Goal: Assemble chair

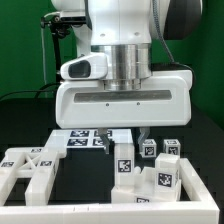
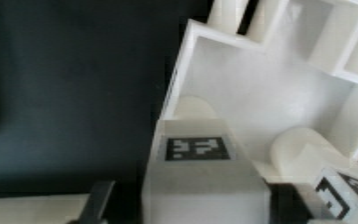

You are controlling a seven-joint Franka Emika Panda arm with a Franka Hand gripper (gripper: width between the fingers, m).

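My gripper hangs low over the middle of the table, shut on an upright white chair block with a black-and-white tag on it. In the wrist view the same tagged block fills the space between the two dark fingers, and the gripper sits right over it. Close beside the held block stands another tagged chair piece. Two small tagged cubes sit just to the exterior view's right. The block's upper end shows below the gripper body in the exterior view.
A large white slotted chair piece lies at the exterior view's left front. The marker board lies behind the gripper. More tagged white pieces crowd the right front. A white slab with raised ribs lies beyond the held block.
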